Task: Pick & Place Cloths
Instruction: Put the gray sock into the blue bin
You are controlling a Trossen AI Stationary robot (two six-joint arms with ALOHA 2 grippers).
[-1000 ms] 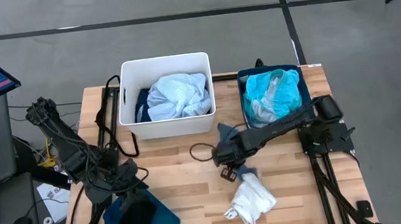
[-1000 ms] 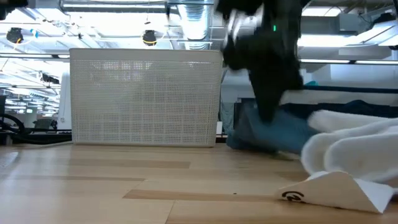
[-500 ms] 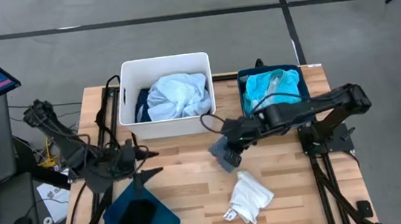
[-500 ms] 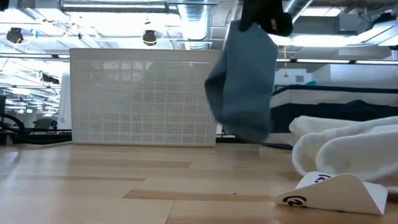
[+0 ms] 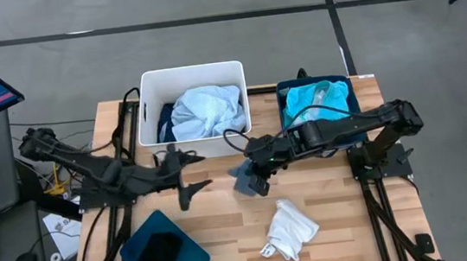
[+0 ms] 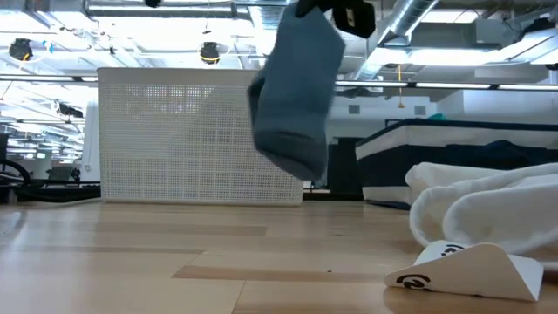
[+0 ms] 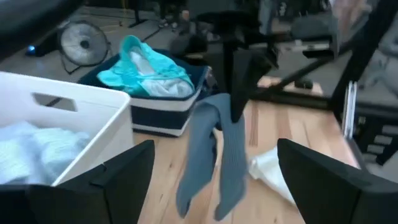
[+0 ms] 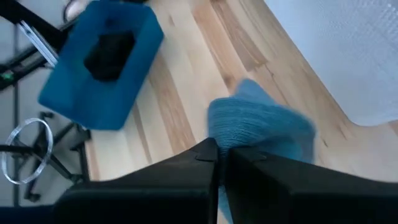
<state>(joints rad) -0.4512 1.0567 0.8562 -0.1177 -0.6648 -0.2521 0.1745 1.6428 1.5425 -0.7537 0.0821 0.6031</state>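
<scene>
One slate-grey cloth [image 6: 295, 96], clear of tabletop [image 6: 131, 262].

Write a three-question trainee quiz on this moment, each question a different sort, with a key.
1. True or false: the grey cloth hangs clear of the table.
2. Which gripper holds it? A) left B) right C) neither
3. Fill in: the black cloth lies in the ___ tub.

Key:
1. True: in the low view it dangles above the wood.
2. B: the right gripper is shut on it beside the white bin; the left gripper is open and holds nothing.
3. Teal.
</scene>
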